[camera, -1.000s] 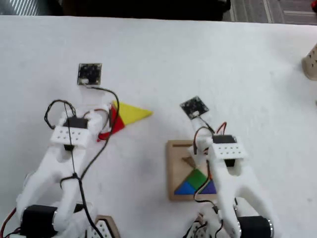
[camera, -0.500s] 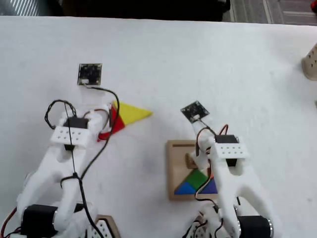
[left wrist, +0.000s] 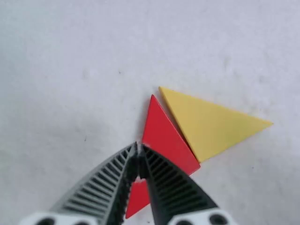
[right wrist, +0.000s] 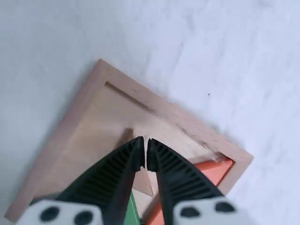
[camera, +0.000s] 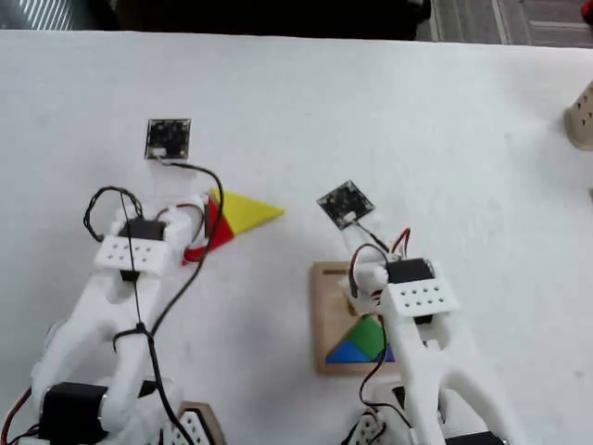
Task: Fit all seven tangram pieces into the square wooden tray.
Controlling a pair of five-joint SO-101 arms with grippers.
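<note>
Hovering with both grippers closed, one over the tray (camera: pixel 320 315) and one well off to its left.

Pointing the right gripper (right wrist: pixel 144 140) down at the tray's bare wooden floor toward its far side, jaws pressed together with nothing between them. Green piece (camera: pixel 371 334) and blue piece (camera: pixel 347 352) sitting inside the tray at its near side, touching each other, partly under the arm; orange piece (right wrist: pixel 211 171) tucked into a tray corner. Poised well left of the tray, the left gripper (left wrist: pixel 139 149), jaws together, tips over the red triangle (left wrist: pixel 164 136) lying flat on the white table (camera: pixel 417 139). Just beside the red one, on the side nearer the tray, the yellow triangle (left wrist: pixel 211 124), short edges almost touching, both triangles well apart from the tray.
</note>
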